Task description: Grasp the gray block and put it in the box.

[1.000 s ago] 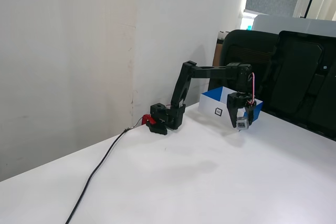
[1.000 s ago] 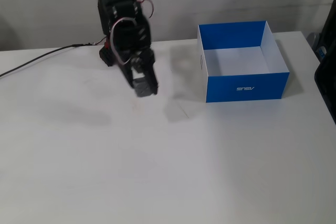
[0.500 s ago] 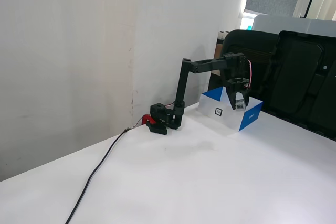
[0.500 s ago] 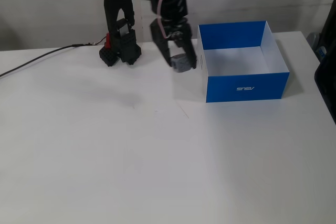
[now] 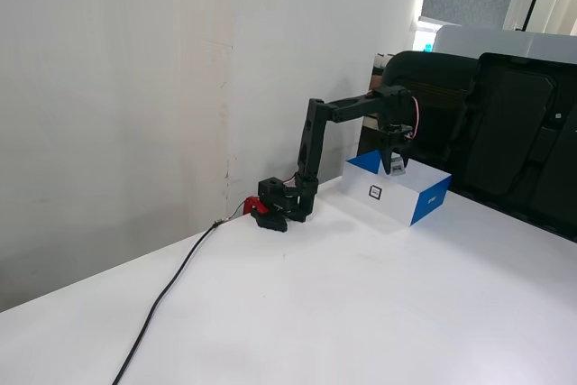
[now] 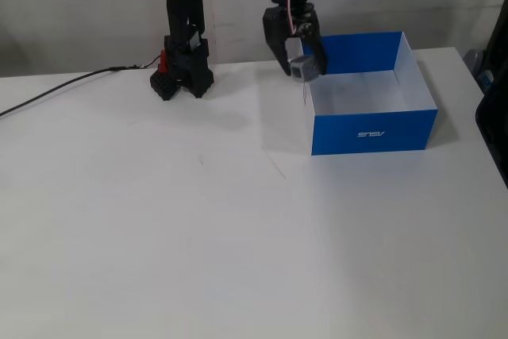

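The black two-finger gripper (image 6: 302,67) holds the tiny gray cube block (image 6: 300,67) clamped between its fingers (image 6: 279,47), tips pointing down. The block hangs above the left side of the shallow blue open-top box (image 6: 373,130) — right over its left wall, not yet clearly inside the white interior. A cube has no long axis to mind. Judging by this, release wants a little more travel rightward into the box.
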`<move>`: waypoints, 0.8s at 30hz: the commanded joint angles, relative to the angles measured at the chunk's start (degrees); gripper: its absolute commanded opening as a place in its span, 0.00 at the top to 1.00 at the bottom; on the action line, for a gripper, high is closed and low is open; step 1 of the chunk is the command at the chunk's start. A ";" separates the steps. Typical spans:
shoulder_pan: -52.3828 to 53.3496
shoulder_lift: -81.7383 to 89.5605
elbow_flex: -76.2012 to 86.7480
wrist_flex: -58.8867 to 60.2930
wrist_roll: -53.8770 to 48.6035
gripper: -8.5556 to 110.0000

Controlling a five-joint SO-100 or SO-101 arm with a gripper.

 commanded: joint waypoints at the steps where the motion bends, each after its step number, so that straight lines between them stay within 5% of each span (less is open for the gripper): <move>1: 2.90 1.41 -1.41 1.05 0.79 0.93; 21: 9.05 0.35 2.90 -1.14 2.02 0.92; 24: 10.02 0.35 3.87 -1.14 2.11 0.77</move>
